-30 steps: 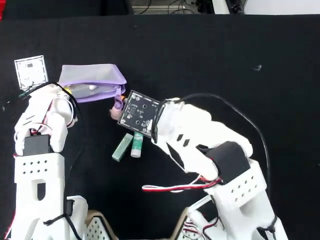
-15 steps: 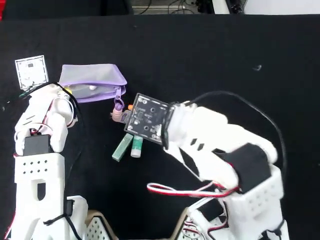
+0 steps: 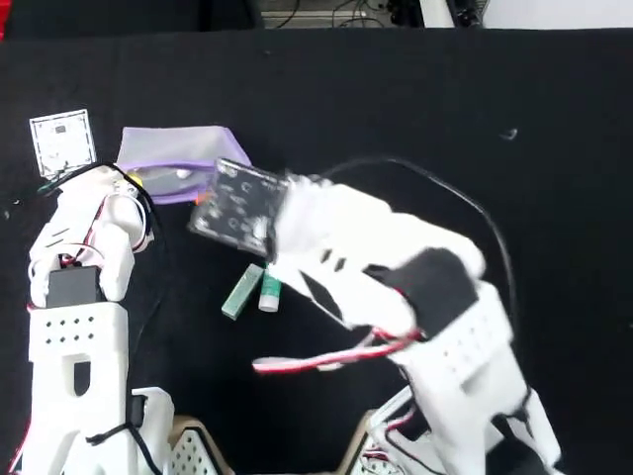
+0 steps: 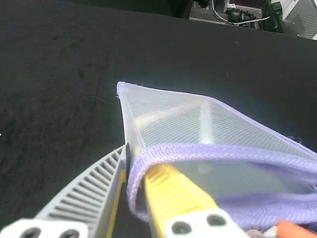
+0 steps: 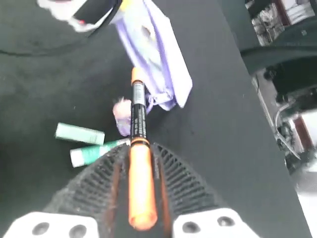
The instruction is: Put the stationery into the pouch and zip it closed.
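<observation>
The purple mesh pouch [image 3: 173, 156] lies at the back left, its opening facing the arms. My left gripper [image 4: 133, 171] is shut on the purple edge of the pouch [image 4: 198, 134] at one end. My right gripper [image 5: 139, 148] is shut on an orange pen [image 5: 137, 106], whose tip points at the near end of the pouch [image 5: 156, 54]. In the high view the right arm's wrist [image 3: 232, 203] covers the pouch's right end. A pink eraser [image 5: 120, 115], a green stick [image 3: 242, 290] and a green-and-white tube [image 3: 269, 289] lie on the table beside the pouch.
The left arm's white camera board is left of the pouch, over the black table [image 3: 445, 109]. The left arm [image 3: 94, 233] stands just in front of the pouch's left end. The table's right half and back are open.
The right arm has swung left and back with the orange pen, from beside the pouch's right end to over it. It now hides the pink eraser in the high view. The left arm kept still.
</observation>
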Robot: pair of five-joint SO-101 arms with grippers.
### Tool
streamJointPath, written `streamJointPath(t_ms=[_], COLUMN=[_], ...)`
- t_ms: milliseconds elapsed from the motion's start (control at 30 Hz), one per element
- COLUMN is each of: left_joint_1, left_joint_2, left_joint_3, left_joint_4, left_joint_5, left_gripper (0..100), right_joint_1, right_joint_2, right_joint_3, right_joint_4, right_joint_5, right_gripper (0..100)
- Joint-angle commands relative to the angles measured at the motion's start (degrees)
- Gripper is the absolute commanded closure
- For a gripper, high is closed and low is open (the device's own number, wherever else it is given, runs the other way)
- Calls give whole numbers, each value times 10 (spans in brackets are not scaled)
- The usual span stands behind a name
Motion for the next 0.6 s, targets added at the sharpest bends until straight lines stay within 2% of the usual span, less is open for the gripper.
streamJointPath(t_ms=[0, 233, 567], left_joint_1=[6, 7, 6], left_joint_2=[-15, -14, -14], left_joint_3=[-9, -9, -9], left_joint_4=[-16, -16, -16], left_joint_5=[4, 4, 3], left_gripper=[971, 971, 971], right_joint_1=[-5, -4, -4], right_joint_2=[33, 31, 29], right_joint_3=[-24, -25, -51], right_joint_4=[-43, -76, -71], right_joint_5=[-7, -7, -7], right_gripper=[987, 987, 987])
